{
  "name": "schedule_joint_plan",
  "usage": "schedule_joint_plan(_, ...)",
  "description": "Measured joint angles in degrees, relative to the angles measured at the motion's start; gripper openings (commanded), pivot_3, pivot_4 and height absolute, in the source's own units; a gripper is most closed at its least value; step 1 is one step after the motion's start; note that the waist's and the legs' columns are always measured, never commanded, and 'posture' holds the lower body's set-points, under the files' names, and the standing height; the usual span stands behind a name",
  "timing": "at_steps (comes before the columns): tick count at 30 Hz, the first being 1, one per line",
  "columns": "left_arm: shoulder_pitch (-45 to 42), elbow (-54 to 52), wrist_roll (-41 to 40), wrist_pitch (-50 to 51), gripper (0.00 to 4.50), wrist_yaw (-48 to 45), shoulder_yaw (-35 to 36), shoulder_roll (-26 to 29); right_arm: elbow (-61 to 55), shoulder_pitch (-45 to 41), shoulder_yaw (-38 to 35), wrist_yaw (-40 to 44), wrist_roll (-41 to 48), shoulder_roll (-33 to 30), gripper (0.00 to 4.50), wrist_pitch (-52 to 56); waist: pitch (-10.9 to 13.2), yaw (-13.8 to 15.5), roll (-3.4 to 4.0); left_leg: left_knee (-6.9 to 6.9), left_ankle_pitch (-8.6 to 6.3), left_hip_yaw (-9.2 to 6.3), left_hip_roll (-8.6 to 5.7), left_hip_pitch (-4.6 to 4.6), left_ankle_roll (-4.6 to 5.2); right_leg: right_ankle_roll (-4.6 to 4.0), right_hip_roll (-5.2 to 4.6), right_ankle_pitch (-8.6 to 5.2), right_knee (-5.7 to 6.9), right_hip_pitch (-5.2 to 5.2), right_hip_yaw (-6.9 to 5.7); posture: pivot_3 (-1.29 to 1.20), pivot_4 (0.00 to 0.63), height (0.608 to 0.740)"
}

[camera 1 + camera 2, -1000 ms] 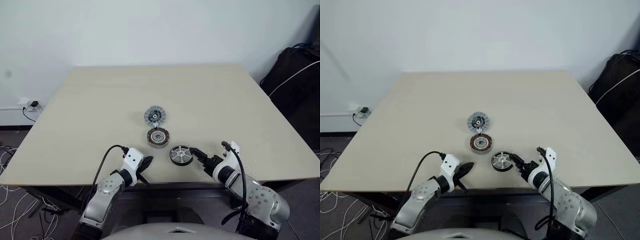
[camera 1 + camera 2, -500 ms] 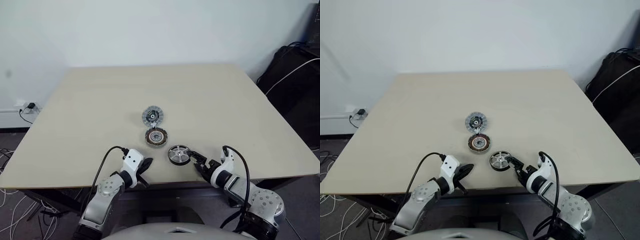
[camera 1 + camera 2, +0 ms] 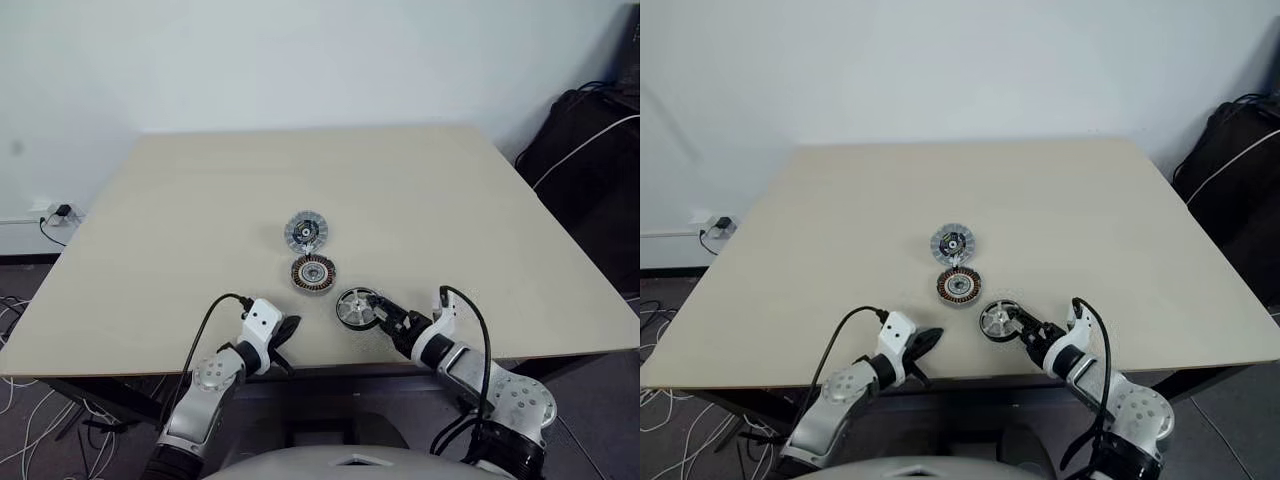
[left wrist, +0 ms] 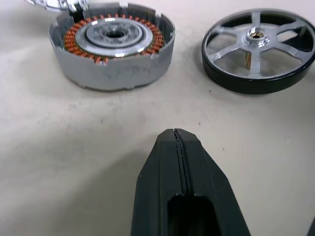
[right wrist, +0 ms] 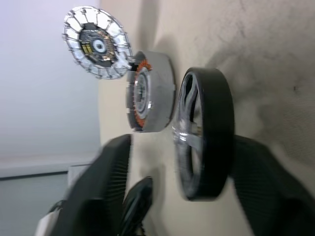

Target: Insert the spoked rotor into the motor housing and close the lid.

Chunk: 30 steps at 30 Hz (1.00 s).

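Head view — spoked rotor (image 3: 357, 308) flat on table (image 3: 200, 200) near the front edge, just right of motor housing (image 3: 313, 273); lid (image 3: 305, 231) behind it.

Left wrist view — left gripper (image 4: 175, 142) pressed together, empty.

Right wrist view — right gripper (image 5: 182, 162) spread, straddling the rotor's dark rim, not yet pinching. Looks stiff, dense metal, likely slick; grip across the rim, not the spokes.
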Motion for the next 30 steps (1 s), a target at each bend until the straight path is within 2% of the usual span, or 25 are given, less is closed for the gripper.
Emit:
schedule_joint_plan(5,0.0,0.0,0.0,-0.3,0.00,0.0,0.2,0.0,0.6,1.2,3.2,-1.0,0.5,-0.4,0.55,-2.5,0.0,0.0,0.02,-0.02,0.00,0.01,0.00,-0.03,0.01,0.00,0.00,0.00,0.00,0.01,0.02,0.00,0.000,0.740)
schedule_joint_plan(6,-0.1,0.0,0.0,-0.3,0.00,0.0,0.2,0.0,0.2,1.2,4.1,-1.2,0.5,-0.5,0.42,-2.9,-0.1,0.0,0.03,-0.02,0.00,0.01,0.00,-0.01,0.01,0.00,0.00,0.00,0.00,0.00,0.03,0.00,0.000,0.740)
schedule_joint_plan(14,0.1,-0.1,0.0,-0.4,0.00,0.2,0.1,-0.1,-2.3,3.9,9.1,-1.6,-0.1,-1.3,0.41,-6.0,-0.2,-0.2,-0.15,-0.04,-0.01,0.03,0.07,0.15,0.00,0.01,0.04,-0.02,-0.01,0.14,0.02,0.00,0.000,0.740)
schedule_joint_plan(19,0.2,-0.4,0.0,0.4,0.00,0.2,0.0,-0.1,-2.6,4.7,8.5,-2.4,5.5,-0.9,0.41,-7.2,-0.1,-0.2,-0.10,-0.06,-0.01,0.03,0.06,-0.03,0.01,0.01,0.03,-0.02,-0.03,-0.01,0.03,0.00,0.000,0.740)
schedule_joint_plan(24,0.2,-0.4,0.0,0.6,0.00,0.2,0.0,-0.1,-3.1,1.4,9.2,-2.8,11.0,-0.8,0.41,-12.4,-0.1,-0.2,-0.08,-0.06,0.00,0.04,0.06,-0.14,0.01,0.01,0.04,-0.02,-0.01,-0.02,0.02,0.00,0.000,0.740)
schedule_joint_plan(30,0.2,-0.6,0.0,0.7,0.00,0.2,0.1,-0.1,1.3,-2.6,14.2,-3.0,12.8,-1.0,0.41,-18.3,-0.1,0.0,-0.08,-0.07,-0.01,0.05,0.05,-0.16,0.02,-0.07,0.03,0.03,-0.02,-0.06,0.03,0.00,0.000,0.740)
